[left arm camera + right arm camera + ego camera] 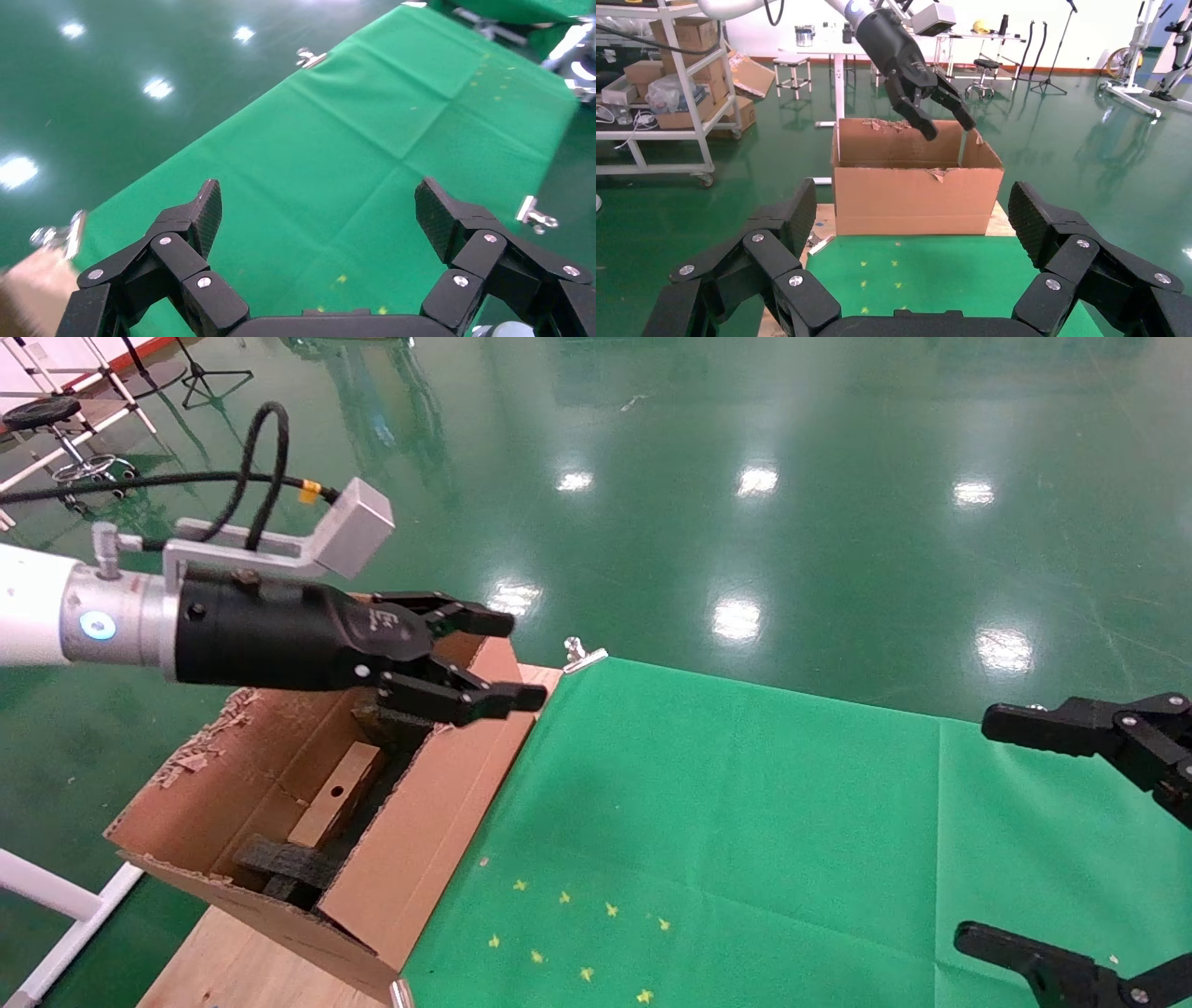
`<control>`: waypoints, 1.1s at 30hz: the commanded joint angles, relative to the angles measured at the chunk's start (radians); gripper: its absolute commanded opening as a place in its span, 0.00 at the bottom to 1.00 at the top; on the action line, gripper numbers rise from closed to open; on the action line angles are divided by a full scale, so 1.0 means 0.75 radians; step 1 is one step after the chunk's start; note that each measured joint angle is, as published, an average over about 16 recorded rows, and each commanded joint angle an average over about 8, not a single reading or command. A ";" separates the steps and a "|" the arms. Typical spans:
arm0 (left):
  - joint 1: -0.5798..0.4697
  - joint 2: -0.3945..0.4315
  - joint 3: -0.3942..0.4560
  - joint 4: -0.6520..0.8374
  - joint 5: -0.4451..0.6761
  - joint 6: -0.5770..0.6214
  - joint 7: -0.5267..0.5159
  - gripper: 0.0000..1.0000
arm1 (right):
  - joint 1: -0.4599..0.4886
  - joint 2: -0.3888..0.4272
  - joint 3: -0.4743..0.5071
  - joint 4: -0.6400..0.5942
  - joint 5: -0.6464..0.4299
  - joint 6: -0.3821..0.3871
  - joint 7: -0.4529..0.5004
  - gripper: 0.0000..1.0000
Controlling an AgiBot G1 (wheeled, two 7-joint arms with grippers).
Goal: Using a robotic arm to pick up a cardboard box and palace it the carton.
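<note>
The cardboard box (335,795) lay lengthwise inside the carton (445,822), directly below my left gripper (484,658), whose fingers were apart and empty, my right gripper (1071,831) parked well apart.

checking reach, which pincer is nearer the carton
Left. The left pincer hangs open just above the carton, over its far end. The right pincer sits open across the green cloth, well away from it.
</note>
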State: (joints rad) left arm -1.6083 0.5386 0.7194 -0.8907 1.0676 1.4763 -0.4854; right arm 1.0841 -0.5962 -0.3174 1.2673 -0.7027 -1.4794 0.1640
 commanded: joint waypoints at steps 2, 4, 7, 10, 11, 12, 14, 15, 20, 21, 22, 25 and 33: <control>0.068 0.009 -0.056 -0.050 -0.043 0.002 0.038 1.00 | 0.000 0.000 0.000 0.000 0.000 0.000 0.000 1.00; 0.112 0.015 -0.092 -0.083 -0.071 0.004 0.063 1.00 | 0.000 0.000 0.000 0.000 0.000 0.000 0.000 1.00; 0.180 0.025 -0.149 -0.133 -0.114 0.007 0.101 1.00 | 0.000 0.000 0.000 0.000 0.000 0.000 0.000 1.00; 0.248 0.034 -0.204 -0.183 -0.156 0.009 0.138 1.00 | 0.000 0.000 0.000 0.000 0.000 0.000 0.000 1.00; 0.271 0.037 -0.223 -0.200 -0.171 0.010 0.151 1.00 | 0.000 0.000 0.000 0.000 0.000 0.000 0.000 1.00; 0.293 0.040 -0.241 -0.216 -0.185 0.011 0.163 1.00 | 0.000 0.000 0.000 0.000 0.000 0.000 0.000 1.00; 0.337 0.046 -0.278 -0.249 -0.213 0.012 0.188 1.00 | 0.000 0.000 -0.001 0.000 0.000 0.000 0.000 1.00; 0.360 0.049 -0.297 -0.266 -0.228 0.013 0.201 1.00 | 0.000 0.000 -0.001 0.000 0.000 0.000 0.000 1.00; 0.471 0.064 -0.388 -0.347 -0.297 0.017 0.263 1.00 | 0.000 0.000 -0.001 0.000 0.001 0.000 0.000 1.00; 0.491 0.067 -0.405 -0.362 -0.310 0.018 0.274 1.00 | 0.000 0.000 -0.001 0.000 0.001 0.000 0.000 1.00; 0.511 0.070 -0.421 -0.377 -0.323 0.019 0.285 1.00 | 0.000 0.000 -0.001 0.000 0.001 0.000 0.000 1.00; 0.569 0.077 -0.469 -0.420 -0.359 0.021 0.318 1.00 | 0.000 0.000 -0.001 0.000 0.001 0.000 0.000 1.00; 0.701 0.095 -0.577 -0.517 -0.443 0.025 0.390 1.00 | 0.000 0.000 -0.001 0.000 0.001 0.001 -0.001 1.00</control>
State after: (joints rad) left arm -1.0916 0.6088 0.2937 -1.2717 0.7412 1.4949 -0.1992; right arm 1.0842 -0.5959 -0.3182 1.2671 -0.7021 -1.4789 0.1636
